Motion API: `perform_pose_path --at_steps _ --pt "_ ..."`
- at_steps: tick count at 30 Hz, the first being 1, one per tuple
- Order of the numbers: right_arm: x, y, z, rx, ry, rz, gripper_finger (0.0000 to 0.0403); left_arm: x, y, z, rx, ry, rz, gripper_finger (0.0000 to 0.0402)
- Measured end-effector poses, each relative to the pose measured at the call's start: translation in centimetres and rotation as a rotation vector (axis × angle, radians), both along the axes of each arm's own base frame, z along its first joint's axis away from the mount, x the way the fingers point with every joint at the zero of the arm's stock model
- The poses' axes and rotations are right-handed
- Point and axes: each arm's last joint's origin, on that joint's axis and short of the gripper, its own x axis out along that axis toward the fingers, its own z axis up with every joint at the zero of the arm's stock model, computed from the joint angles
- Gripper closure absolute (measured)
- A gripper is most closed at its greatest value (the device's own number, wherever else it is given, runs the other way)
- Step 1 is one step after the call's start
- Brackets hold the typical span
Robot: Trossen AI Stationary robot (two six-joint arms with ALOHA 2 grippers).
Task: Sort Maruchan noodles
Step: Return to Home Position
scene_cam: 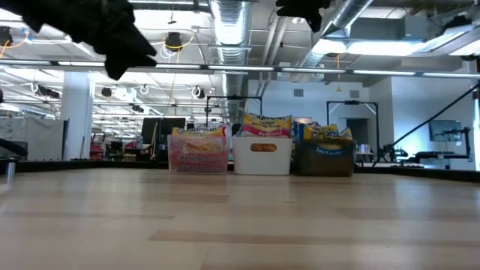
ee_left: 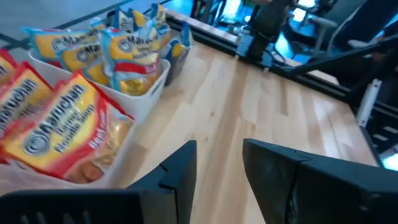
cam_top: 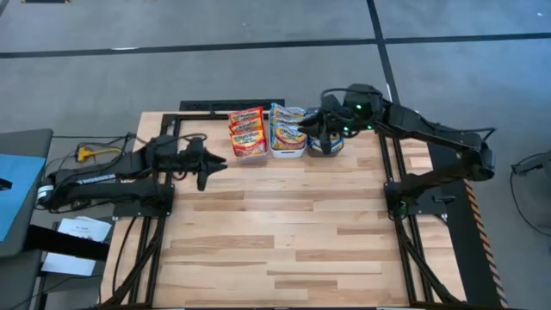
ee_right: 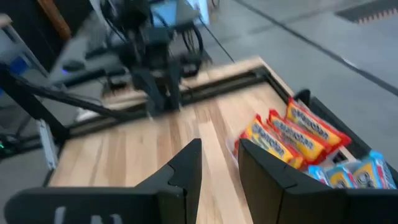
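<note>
The Maruchan noodles stand on edge in three bins side by side at the table's far edge. Red-banded packets (cam_top: 247, 132) fill the clear bin (scene_cam: 198, 152). Blue-and-red-banded packets (ee_left: 127, 55) fill the white bin (scene_cam: 262, 156). More packets (scene_cam: 328, 137) sit in the dark-grey bin (scene_cam: 324, 160). My left gripper (cam_top: 212, 168) hovers open above the table, just left of and nearer than the clear bin. My right gripper (cam_top: 312, 129) hovers open over the dark-grey bin, high above it. Neither holds anything.
The wooden table top (cam_top: 284, 232) stretches bare from the bins to the near edge. Black frame rails (cam_top: 392, 159) run along both sides. A yellow plug and cables (cam_top: 86, 153) lie off the table's left side.
</note>
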Motion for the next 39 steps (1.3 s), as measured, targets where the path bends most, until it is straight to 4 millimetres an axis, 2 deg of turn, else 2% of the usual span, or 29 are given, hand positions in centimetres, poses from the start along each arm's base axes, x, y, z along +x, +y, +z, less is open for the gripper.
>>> perform_pose_path --at_steps 5,14,18,22,25,34,39 --pt "-1.8 0.3 -0.9 0.008 -0.024 -0.002 0.0275 -1.5 -1.1 -2.6 -0.048 -0.046 -0.023 0.0283" --pt "-4.2 0.7 0.7 0.036 -0.101 -0.035 0.0275 -3.2 -1.8 -7.0 -0.064 -0.163 0.003 0.0283" --pt "-5.0 1.4 0.9 0.028 -0.115 0.030 0.0275 -3.6 -1.8 -8.1 -0.069 -0.194 0.011 0.0283" --pt "-5.6 2.5 -0.6 0.014 -0.119 0.102 0.0275 -3.8 -1.9 -8.4 -0.075 -0.219 0.022 0.0283" --pt "-6.1 3.1 -2.4 0.007 -0.145 0.121 0.0275 -3.9 -1.9 -8.4 -0.076 -0.216 0.035 0.0283" --pt "-8.9 4.0 -7.6 0.015 -0.196 0.110 0.0275 -4.2 -1.7 -10.0 -0.190 -0.084 0.128 0.0283" --pt "-10.0 4.4 -10.2 0.033 -0.225 0.107 0.0275 -4.2 -1.7 -10.0 -0.237 -0.094 0.138 0.0283"
